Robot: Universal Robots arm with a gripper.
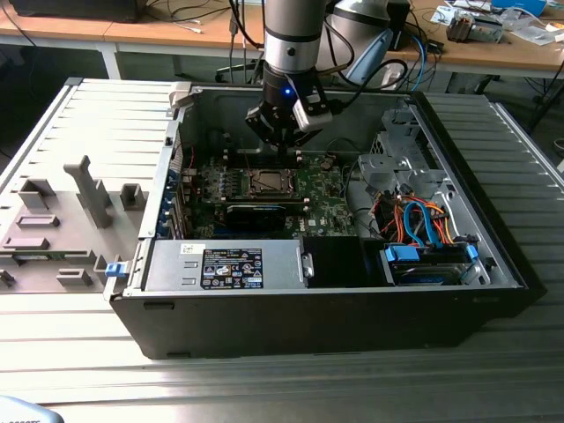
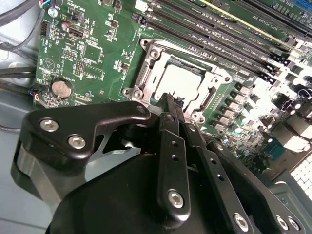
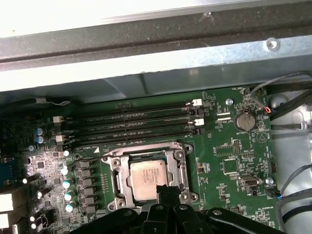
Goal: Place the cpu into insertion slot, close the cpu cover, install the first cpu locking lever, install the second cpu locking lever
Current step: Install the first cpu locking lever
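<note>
The gripper [image 3: 165, 190], fingers clenched on nothing visible, is poised at the edge of the cpu cover [image 3: 122, 175], which lies closed over the seated cpu [image 3: 150, 178] on the motherboard [image 3: 229, 161], where lever work likely demands a steady, straight push.

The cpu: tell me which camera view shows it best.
The first wrist view: the cpu lies nearly face-on and evenly lit, one edge behind the gripper. The second wrist view shows the cpu slanted and pale with glare; the exterior view shows the cpu small, far off.
</note>
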